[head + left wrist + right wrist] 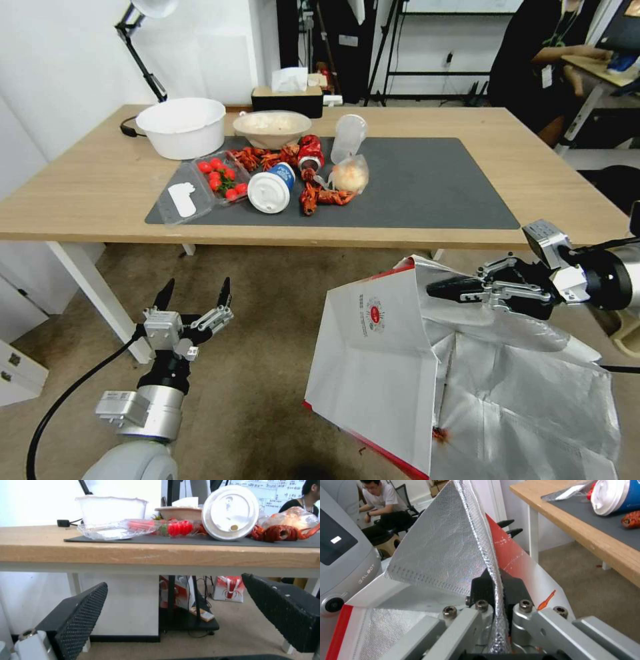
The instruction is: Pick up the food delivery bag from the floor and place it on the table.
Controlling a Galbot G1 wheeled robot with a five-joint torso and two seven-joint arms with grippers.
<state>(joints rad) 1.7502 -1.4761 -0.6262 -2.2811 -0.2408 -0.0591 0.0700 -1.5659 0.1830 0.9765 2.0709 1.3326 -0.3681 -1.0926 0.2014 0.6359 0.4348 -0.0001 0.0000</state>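
The food delivery bag (pixel 373 373) hangs open below and in front of the surface's (pixel 80 200) near edge, toward its right end, silver lining spilling out, held only where the right gripper (pixel 445 289) has its fingers (pixel 483 585) pinched tight on a thin fold of the foil rim. That single crinkly pinch looks likely to slip or tear as the bag swings, and the sagging body could catch the surface's edge or knock the tipped cup (pixel 270 189) and crayfish (pixel 320 195) on the mat (pixel 433 187). The left gripper (pixel 193 293) waits below the surface's left end, fingers (pixel 80 612) spread wide and empty.
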